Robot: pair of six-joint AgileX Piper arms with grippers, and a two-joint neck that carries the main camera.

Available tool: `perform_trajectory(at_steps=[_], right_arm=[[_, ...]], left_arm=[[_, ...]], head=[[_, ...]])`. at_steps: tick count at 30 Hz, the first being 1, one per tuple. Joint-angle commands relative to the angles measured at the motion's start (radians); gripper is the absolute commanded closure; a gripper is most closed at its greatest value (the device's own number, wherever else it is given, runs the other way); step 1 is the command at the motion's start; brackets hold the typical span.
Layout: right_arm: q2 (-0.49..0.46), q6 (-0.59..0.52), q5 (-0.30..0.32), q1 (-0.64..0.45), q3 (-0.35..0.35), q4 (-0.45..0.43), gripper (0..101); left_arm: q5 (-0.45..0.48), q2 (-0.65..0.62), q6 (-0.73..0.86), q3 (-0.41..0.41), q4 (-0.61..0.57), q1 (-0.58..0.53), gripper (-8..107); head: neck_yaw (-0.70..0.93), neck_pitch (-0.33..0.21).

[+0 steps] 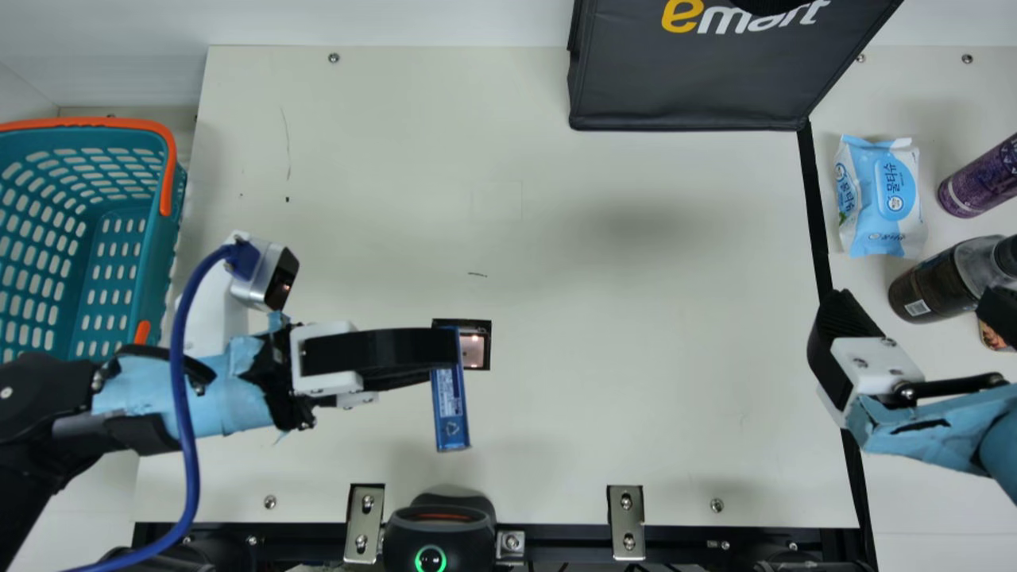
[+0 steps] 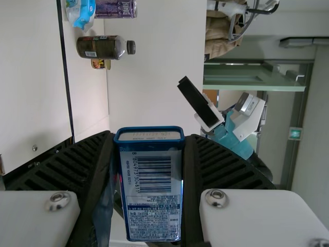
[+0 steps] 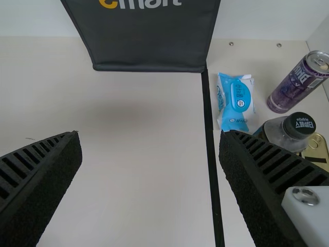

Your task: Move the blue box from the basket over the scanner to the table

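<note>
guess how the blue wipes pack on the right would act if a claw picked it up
The wipes pack would probably give and sag, since it looks soft and creased at its ends. The smooth lid on its face may be stiffer. Its broad, flattish shape suggests sliding rather than rolling.

This looks like a robotics lab laid out as a shop checkout. Robot arms (image 1: 210,397) partly covered in light blue and bare metal brackets (image 1: 625,523) along the flat cream table's (image 1: 636,357) near edge suggest the lab. The black scanner (image 1: 441,520) with its green ring, near side, slotted teal plastic basket (image 1: 151,262), left, and black fabric shopping bag (image 1: 691,87), far side, suggest the checkout.
</note>
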Motion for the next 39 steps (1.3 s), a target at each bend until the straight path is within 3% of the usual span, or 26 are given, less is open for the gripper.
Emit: perform_trajectory(at_steps=[1, 39], right_arm=[[0.000, 0.000, 0.000, 0.000, 0.000, 0.000, 6], [0.001, 0.000, -0.001, 0.000, 0.000, 0.000, 6]], left_arm=[[0.000, 0.003, 0.001, 0.002, -0.004, 0.003, 107], [-0.002, 0.008, 0.002, 0.006, -0.005, 0.022, 107]], head=[[0.000, -0.030], [0.000, -0.030]])
